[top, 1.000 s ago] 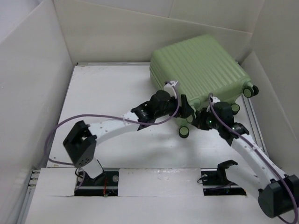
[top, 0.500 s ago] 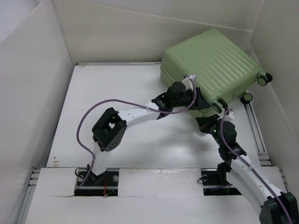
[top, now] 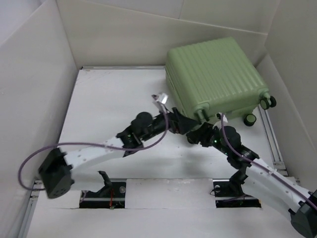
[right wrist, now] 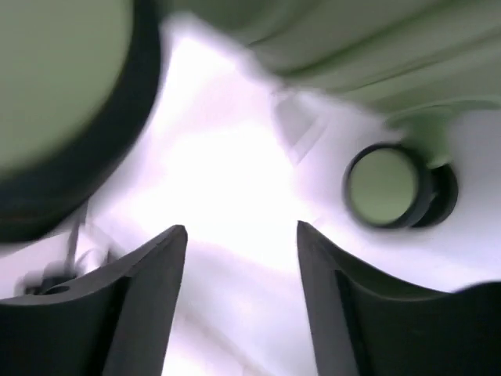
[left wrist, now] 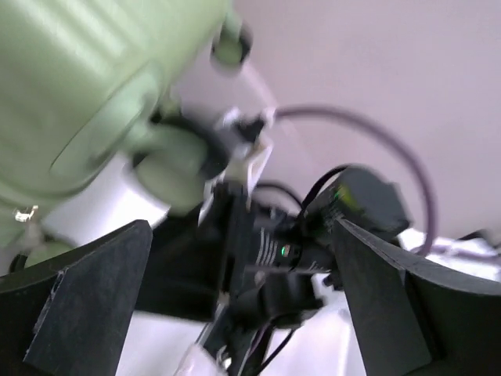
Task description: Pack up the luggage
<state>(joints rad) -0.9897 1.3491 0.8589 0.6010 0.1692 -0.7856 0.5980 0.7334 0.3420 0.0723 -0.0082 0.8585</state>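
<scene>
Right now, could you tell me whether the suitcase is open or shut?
Shut: the suitcase shows only its ribbed green shell from above, no lining visible.

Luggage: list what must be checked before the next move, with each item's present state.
1. Luggage shut: ok, the shell is closed and nothing of the inside shows.
2. Left gripper empty: ok, jaws wide apart, nothing between them.
3. Right gripper empty: ok, jaws apart, nothing held.
4. Grippers clear of each other: not ok, they crowd together at the luggage's near edge.
5. Either gripper touching the luggage: cannot tell, both wrist views are blurred.
</scene>
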